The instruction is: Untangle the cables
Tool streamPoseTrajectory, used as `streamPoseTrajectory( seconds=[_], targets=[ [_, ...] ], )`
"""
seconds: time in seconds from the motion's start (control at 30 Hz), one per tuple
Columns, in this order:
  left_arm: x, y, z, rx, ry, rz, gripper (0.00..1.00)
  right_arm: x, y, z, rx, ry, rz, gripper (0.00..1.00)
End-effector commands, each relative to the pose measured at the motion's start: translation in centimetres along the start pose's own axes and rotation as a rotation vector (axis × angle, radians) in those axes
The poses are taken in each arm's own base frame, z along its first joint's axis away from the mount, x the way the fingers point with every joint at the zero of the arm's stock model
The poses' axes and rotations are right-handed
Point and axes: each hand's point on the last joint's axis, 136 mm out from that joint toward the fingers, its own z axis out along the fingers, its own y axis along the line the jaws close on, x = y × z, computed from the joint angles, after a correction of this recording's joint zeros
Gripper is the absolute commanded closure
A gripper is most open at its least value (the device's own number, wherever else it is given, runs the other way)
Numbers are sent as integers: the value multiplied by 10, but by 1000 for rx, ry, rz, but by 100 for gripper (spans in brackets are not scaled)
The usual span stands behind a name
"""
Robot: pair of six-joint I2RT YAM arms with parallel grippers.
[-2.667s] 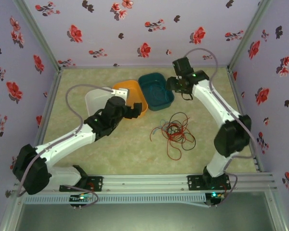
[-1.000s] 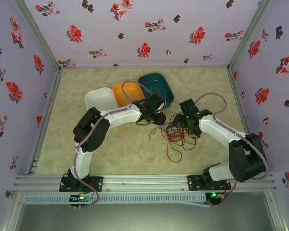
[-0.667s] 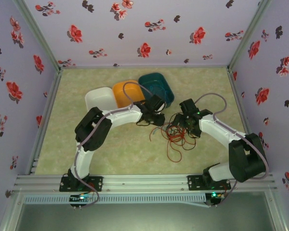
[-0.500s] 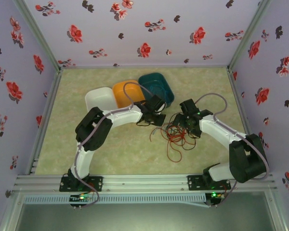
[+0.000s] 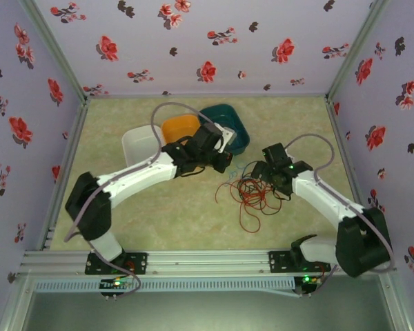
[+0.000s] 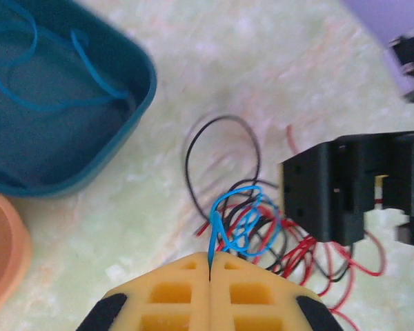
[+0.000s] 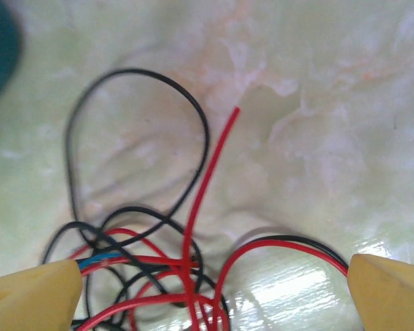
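Near the middle of the surface (image 5: 159, 207), just in front of the teal bin (image 5: 224, 127), the cables (image 5: 252, 196) lie in a loose knot of red, black and blue strands. The left hand (image 6: 210, 265) is clenched on the blue cable (image 6: 212, 238). Its 2 yellow fingers are pressed together, and the strand rises from between them into a small loop that runs back into the knot. The right hand (image 7: 214, 272) hangs just over the knot, spread wide and gripping nothing. Between its fingers run the red cable (image 7: 205, 172) and a wide loop of the black cable (image 7: 193, 110). A second blue strand (image 6: 48, 103) lies inside the teal bin.

These wires look thin, light and limp, so they will probably trail after any pull rather than keep a shape. With nothing weighing the knot down, a tug on 1 strand is likely to drag the whole bundle. The insulation seems smooth, so a full pinch suits it. For the right hand, the straight run of red near its free end looks like the cleanest hold, clear of crossings.
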Motion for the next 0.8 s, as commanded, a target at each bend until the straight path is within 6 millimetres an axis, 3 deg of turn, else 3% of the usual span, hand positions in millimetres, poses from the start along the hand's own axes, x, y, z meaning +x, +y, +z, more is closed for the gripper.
streamPoseTrajectory(
  seconds=[0.0, 0.2, 0.33, 0.43, 0.77],
  targets=[
    [-7, -8, -18, 11, -52, 93, 100, -16, 7, -22, -59, -80, -28, 1],
    [-35, -20, -48, 35, -161, 134, 100, -26, 35, -52, -224, -154, -79, 1],
    [-48, -19, -56, 9, -186, 153, 100, -27, 70, -79, -408, -199, -181, 6],
    [-55, -21, -62, 10, -206, 164, 100, -27, 84, -96, -481, -248, -265, 9],
    [-73, -30, -80, 39, -267, 178, 100, -21, 118, -91, -611, -243, -282, 19]
  ],
)
